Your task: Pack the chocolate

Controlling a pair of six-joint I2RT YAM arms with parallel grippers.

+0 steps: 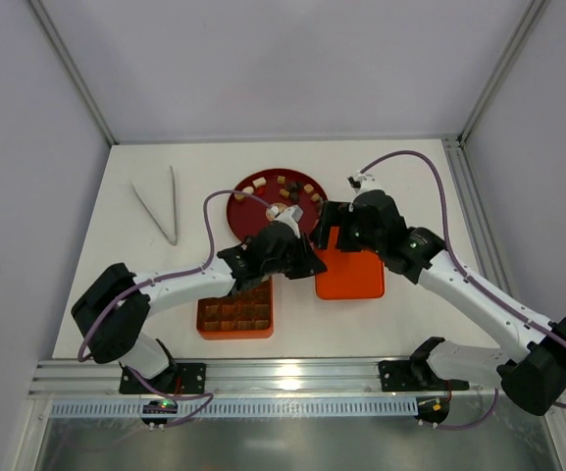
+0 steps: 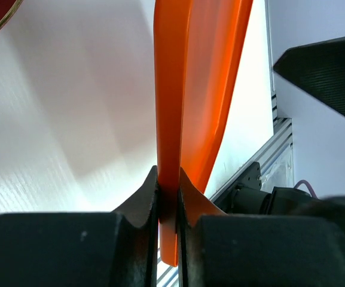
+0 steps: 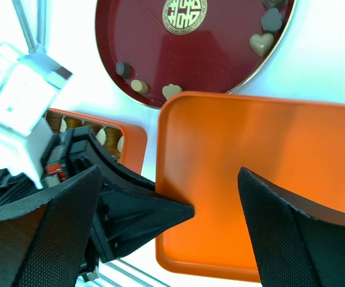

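Chocolate point(image 1: 283, 186) pieces, brown and cream, lie on the dark red plate point(image 1: 246, 211); the right wrist view shows some point(image 3: 262, 43) near the plate's rim point(image 3: 130, 36). More pieces fill cells of the orange gridded box point(image 1: 202, 316), partly seen behind the left arm point(image 3: 133, 140). My left gripper point(image 1: 312, 260) is shut on the left edge of the flat orange lid point(image 1: 351, 275), clamped thin between its jaws point(image 2: 169, 173). My right gripper point(image 1: 334, 231) hovers open over the lid point(image 3: 262, 161), its fingers point(image 3: 58, 227) spread wide around nothing.
Metal tongs point(image 1: 160, 206) lie at the back left of the white table. A rail point(image 1: 283, 378) runs along the near edge. Grey walls enclose the table on three sides. The two arms crowd together between plate and lid.
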